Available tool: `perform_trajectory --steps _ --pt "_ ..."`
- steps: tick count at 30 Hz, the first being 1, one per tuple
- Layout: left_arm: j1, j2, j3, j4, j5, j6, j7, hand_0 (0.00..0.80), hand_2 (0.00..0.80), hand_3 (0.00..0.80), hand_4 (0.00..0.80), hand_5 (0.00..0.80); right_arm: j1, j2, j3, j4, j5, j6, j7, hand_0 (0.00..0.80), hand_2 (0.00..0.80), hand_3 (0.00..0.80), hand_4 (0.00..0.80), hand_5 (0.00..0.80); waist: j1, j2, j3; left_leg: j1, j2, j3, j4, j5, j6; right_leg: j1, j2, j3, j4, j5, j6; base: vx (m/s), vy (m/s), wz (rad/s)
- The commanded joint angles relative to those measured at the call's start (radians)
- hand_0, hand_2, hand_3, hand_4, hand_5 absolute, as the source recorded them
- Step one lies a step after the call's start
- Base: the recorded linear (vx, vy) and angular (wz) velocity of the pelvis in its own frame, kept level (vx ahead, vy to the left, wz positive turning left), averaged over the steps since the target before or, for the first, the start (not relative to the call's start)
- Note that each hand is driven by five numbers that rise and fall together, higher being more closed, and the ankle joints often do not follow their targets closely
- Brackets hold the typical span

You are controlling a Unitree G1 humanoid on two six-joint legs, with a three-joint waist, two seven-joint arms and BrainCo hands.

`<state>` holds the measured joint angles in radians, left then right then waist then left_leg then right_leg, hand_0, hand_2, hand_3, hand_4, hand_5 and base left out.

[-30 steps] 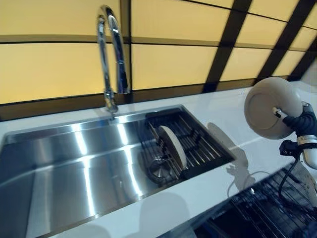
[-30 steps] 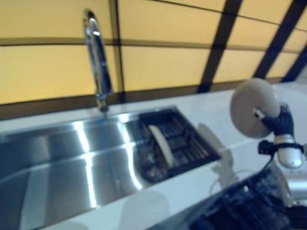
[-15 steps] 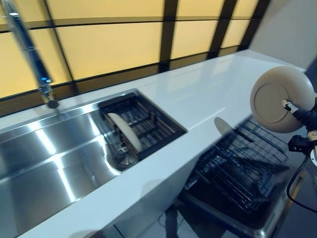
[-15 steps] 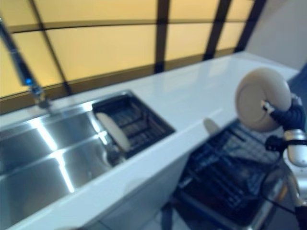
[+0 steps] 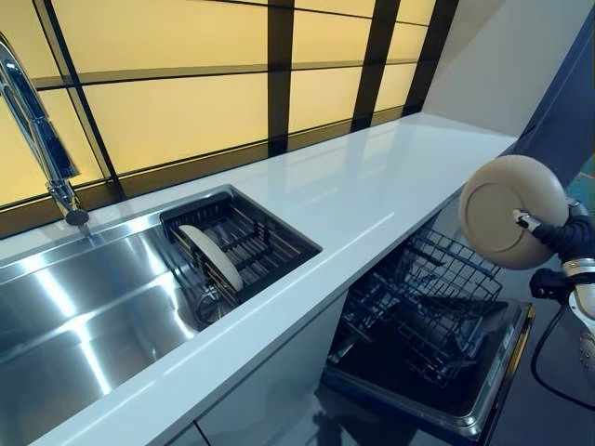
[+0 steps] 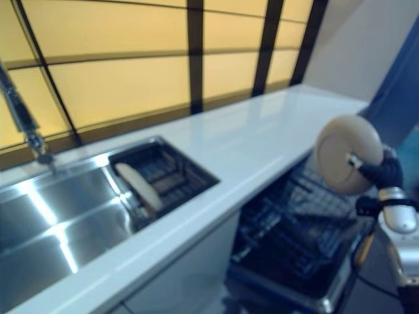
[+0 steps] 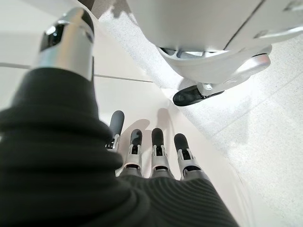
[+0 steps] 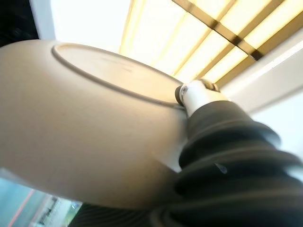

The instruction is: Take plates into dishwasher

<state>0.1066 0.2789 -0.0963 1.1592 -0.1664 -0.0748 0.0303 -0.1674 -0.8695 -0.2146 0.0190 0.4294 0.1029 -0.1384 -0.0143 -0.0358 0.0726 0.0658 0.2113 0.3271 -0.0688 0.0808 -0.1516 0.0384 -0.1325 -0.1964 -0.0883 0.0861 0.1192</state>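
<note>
**Plate held over the open dishwasher**

The right robot hand [image 5: 569,240] was clamped on a beige plate [image 5: 514,211], its thumb pressed to the plate's underside near the foot ring while the fingers were hidden behind the plate. The plate stood on edge, its underside turned toward the camera, raised in the air above the far side of the pulled-out dishwasher rack [image 5: 429,297]. In the right wrist view the same plate [image 8: 75,123] filled most of the frame, with the thumb tip resting on its base.

The left robot hand [image 7: 156,156] showed only in its own wrist view, fingers straight and apart, holding nothing, hanging low beside a white cabinet front.

Below the held plate, the dark wire rack sat on the open dishwasher door [image 5: 465,400], which lay folded down under the white worktop [image 5: 372,200]. No plate could be made out in the rack.

Further to the robot's left, a steel sink [image 5: 84,316] was set into the worktop. A black drainer basket [image 5: 270,232] sat in the sink's right end, and a second beige plate [image 5: 210,256] stood on edge inside it. A chrome tap [image 5: 37,130] rose behind the sink, before a wall of yellow panels [image 5: 186,111] parted by dark strips.
</note>
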Motion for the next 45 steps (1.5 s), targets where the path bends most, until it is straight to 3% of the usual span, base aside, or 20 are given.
perform_trajectory --steps 1,5,10,19,29,35,45 --pt "-0.092 0.055 0.006 0.0 0.015 -0.055 0.031 0.0 0.0 0.0 0.0 0.0 -0.036 0.007 -0.006 -0.021 -0.049 -0.041 0.021 0.8 0.8 0.8 0.8 0.8 -0.017 -0.021 0.022 -0.082 -0.004 -0.012 0.042 0.016 0.013 0.052 0.006 -0.035 0.046 -0.08 -0.001 0.002 -0.035 0.0" --pt "-0.096 0.061 0.002 -0.003 0.018 -0.051 0.031 0.0 0.0 0.0 0.0 0.0 -0.021 0.012 0.009 -0.001 -0.111 -0.035 0.043 0.8 0.8 0.8 0.8 0.8 -0.023 -0.015 0.031 -0.08 0.0 -0.015 0.041 0.017 0.011 0.037 0.011 -0.035 0.055 -0.08 -0.005 -0.003 -0.047 -0.01" --pt "-0.12 0.077 -0.007 -0.018 0.013 -0.041 0.035 0.0 0.0 0.0 0.0 0.0 -0.009 0.0 0.044 0.01 -0.293 -0.062 0.022 0.8 0.8 0.8 0.8 0.8 -0.029 -0.006 0.055 -0.092 0.006 -0.029 0.048 0.022 0.007 0.0 0.018 -0.029 0.081 -0.082 -0.01 -0.037 -0.059 0.01" --pt "-0.126 0.076 -0.003 -0.064 0.013 -0.031 0.041 0.0 0.0 0.0 0.0 0.0 0.049 -0.028 0.07 -0.049 -0.626 -0.034 -0.028 0.8 0.8 0.8 0.8 0.8 -0.037 0.011 0.077 -0.098 0.011 -0.035 0.045 0.03 0.006 -0.017 0.02 -0.02 0.102 -0.087 -0.006 -0.034 -0.02 0.01" --pt "-0.111 0.071 0.004 -0.07 0.032 -0.025 0.031 0.0 0.0 0.0 0.0 0.0 0.116 -0.047 0.078 -0.051 -0.9 -0.067 -0.069 0.8 0.8 0.8 0.8 0.8 -0.037 0.023 0.074 -0.085 0.014 -0.033 0.046 0.03 0.004 0.002 0.015 -0.025 0.101 -0.092 0.0 0.0 0.0 0.0" --pt "-0.106 0.071 0.009 -0.072 0.045 -0.021 0.025 0.0 0.0 0.0 0.0 0.0 0.131 -0.05 0.095 -0.042 -0.933 -0.089 -0.067 0.8 0.8 0.8 0.8 0.8 -0.035 0.023 0.072 -0.079 0.012 -0.032 0.043 0.03 0.003 0.014 0.015 -0.027 0.094 -0.093 0.002 0.0 0.0 0.0" --pt "-0.104 0.072 0.004 -0.091 0.061 -0.011 0.01 0.0 0.0 0.0 0.0 0.0 0.128 -0.014 0.147 -0.072 -0.816 -0.107 0.076 0.8 0.8 0.8 0.8 0.8 -0.032 0.026 0.073 -0.066 0.008 -0.035 0.041 0.028 0.002 0.023 0.01 -0.034 0.092 -0.094 0.003 0.0 0.0 0.0"
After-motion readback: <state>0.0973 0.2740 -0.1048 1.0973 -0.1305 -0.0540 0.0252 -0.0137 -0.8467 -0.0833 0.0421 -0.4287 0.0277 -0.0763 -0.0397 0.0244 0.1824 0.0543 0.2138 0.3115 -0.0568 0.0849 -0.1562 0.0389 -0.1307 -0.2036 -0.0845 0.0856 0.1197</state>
